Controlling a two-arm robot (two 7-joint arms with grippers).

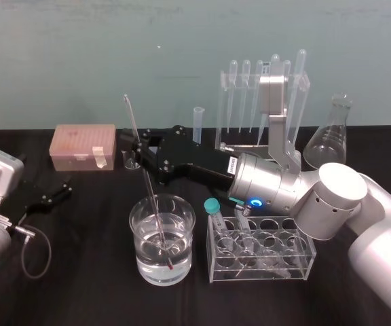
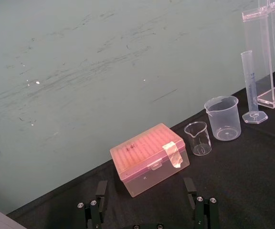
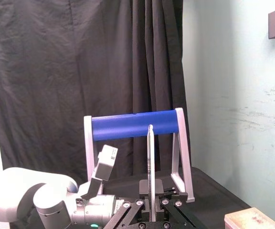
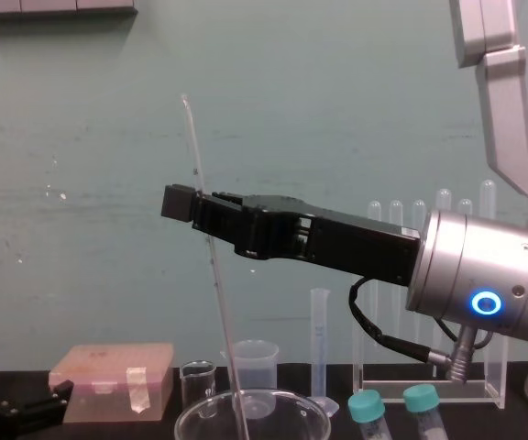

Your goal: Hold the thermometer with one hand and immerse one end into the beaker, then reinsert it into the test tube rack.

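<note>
A pink tip box (image 1: 83,146) sat left of the right gripper (image 1: 138,145), with a tiny glass beaker (image 1: 132,161) beneath its tip. A graduated cylinder (image 1: 197,122) stood behind it, a conical flask (image 1: 331,136) far to its right, and a low tube rack (image 1: 263,273) held teal-capped tubes (image 1: 214,207).

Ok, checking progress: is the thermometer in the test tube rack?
No, the right gripper holds the thermometer with its tip in the beaker.

Smooth and glossy: thin clear glass thermometer rod (image 1: 132,119) and wide clear glass beaker (image 1: 187,239), with glints on its rim. Matt: long black gripper (image 1: 140,148) — plastic or coated metal, cannot tell which. Satin metal: silver cylinder (image 1: 267,182) behind it. Matt cloth: black tablecloth (image 1: 80,285). Translucent with a dull sheen — pink plastic box (image 1: 83,144).
</note>
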